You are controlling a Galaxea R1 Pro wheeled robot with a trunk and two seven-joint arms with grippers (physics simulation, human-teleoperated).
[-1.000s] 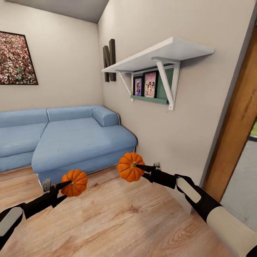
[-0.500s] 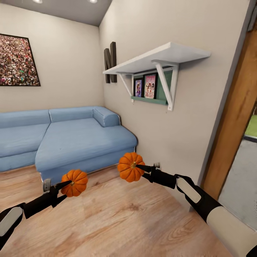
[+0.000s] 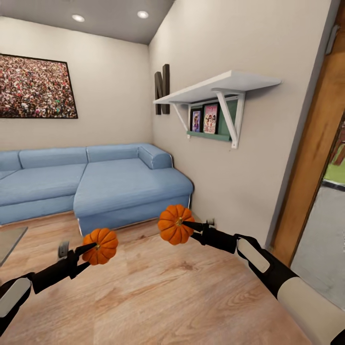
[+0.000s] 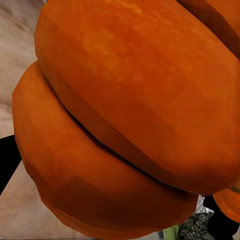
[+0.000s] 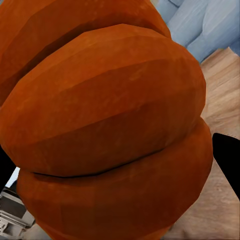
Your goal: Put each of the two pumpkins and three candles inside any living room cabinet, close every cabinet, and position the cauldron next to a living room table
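I hold two ribbed orange pumpkins above the wood floor. My left gripper (image 3: 95, 246) is shut on one pumpkin (image 3: 100, 246) at its stem end, low on the left. My right gripper (image 3: 181, 223) is shut on the other pumpkin (image 3: 174, 225), a little higher near the middle. Up close, the left pumpkin (image 4: 130, 115) and the right pumpkin (image 5: 105, 130) sit between dark fingers (image 5: 227, 160). A glossy grey corner of the table (image 3: 7, 242) shows at the left edge. The cabinet, candles and cauldron are out of view.
A blue corner sofa (image 3: 110, 182) stands ahead against the back wall. On the right wall hangs a white shelf (image 3: 215, 88) with books beneath it. A wooden door frame (image 3: 314, 163) is at the far right. Bare wood floor (image 3: 158, 292) lies ahead.
The camera has turned left, so the sofa, shelf and wall picture have shifted right and the table corner has come into view. Both arms hold the pumpkins as before.
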